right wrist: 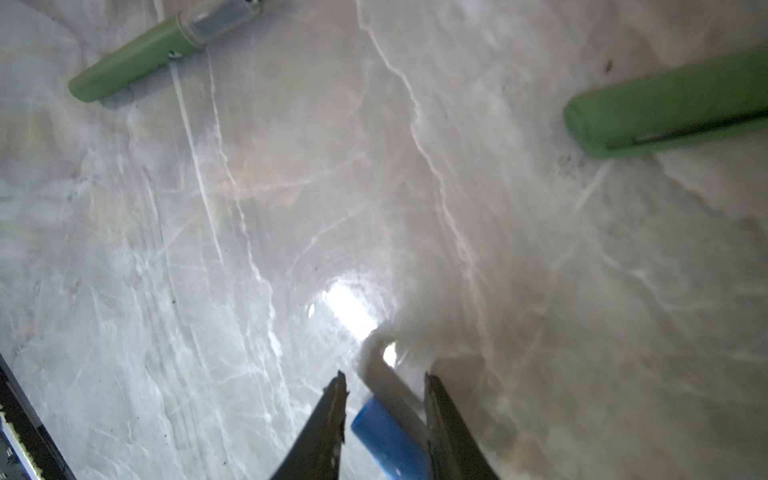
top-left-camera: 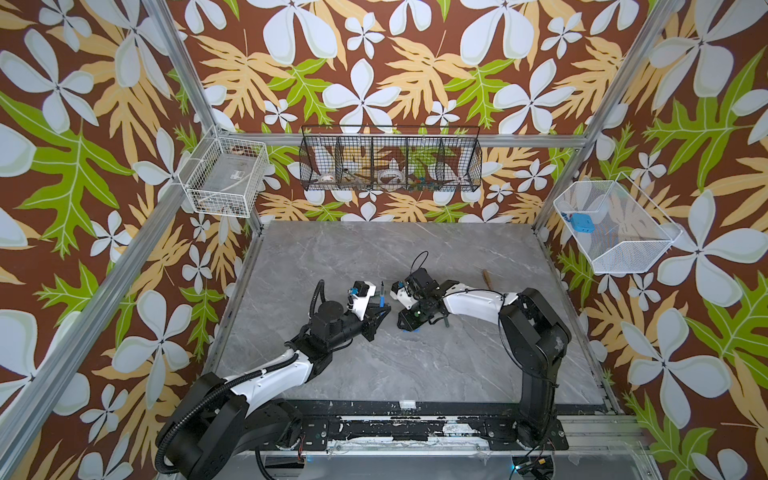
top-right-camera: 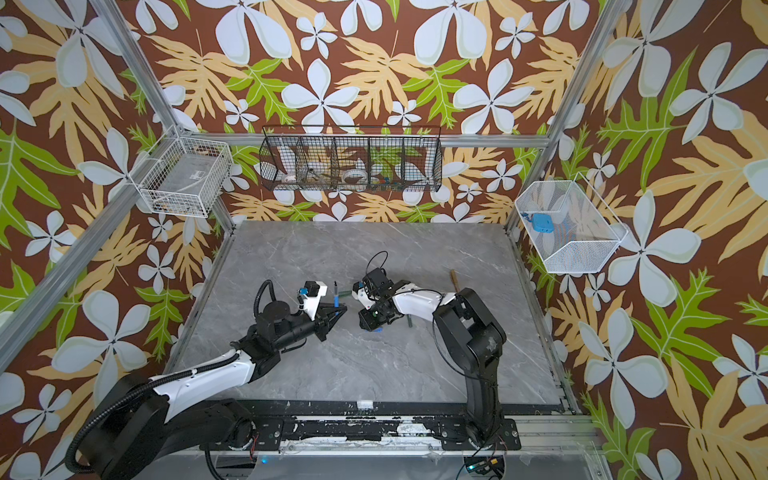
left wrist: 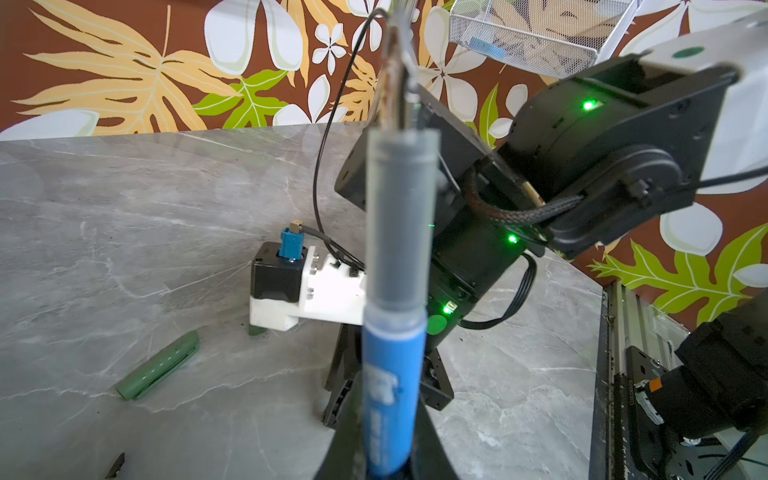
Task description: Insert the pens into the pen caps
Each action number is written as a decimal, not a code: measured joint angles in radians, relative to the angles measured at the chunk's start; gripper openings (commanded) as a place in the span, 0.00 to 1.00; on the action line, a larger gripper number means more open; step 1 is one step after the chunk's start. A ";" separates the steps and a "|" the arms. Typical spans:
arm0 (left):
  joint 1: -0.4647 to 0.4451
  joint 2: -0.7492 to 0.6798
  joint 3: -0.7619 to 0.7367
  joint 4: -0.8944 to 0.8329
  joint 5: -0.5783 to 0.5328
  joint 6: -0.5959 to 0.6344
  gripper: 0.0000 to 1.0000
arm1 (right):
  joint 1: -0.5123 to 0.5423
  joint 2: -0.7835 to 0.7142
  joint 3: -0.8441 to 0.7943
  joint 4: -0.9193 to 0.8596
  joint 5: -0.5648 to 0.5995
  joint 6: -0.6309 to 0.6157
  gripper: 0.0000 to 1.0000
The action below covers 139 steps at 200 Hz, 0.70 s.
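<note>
Work surface: a grey marble-patterned tabletop [top-left-camera: 374,257], with scuffed white marks along the black rail [top-left-camera: 415,430] at its near edge.

Walls: brown wallpaper [top-left-camera: 415,62] with white flowers and green and tan leaves on all sides, framed by aluminium posts [top-left-camera: 183,70].

Fixtures:
- On the left wall hangs a white wire basket [top-left-camera: 216,203] holding a pale flat item.
- On the far wall hangs a black wire basket [top-left-camera: 357,162] divided into compartments. Its contents are round white items and small coloured bits, too small to identify.
- On the right wall hangs a white mesh basket [top-left-camera: 631,257] containing a blue box [top-left-camera: 582,221].
</note>
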 measured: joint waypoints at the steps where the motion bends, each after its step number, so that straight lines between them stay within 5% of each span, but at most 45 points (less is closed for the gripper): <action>1: 0.000 0.000 0.000 0.000 0.000 0.000 0.00 | 0.000 0.001 0.001 0.000 0.000 0.000 0.35; 64: 0.000 -0.007 -0.001 0.000 0.000 0.000 0.00 | 0.068 0.039 0.048 0.007 0.000 -0.026 0.36; 139: 0.000 -0.010 -0.002 0.000 0.000 0.000 0.00 | 0.069 -0.108 -0.124 -0.053 0.027 0.036 0.36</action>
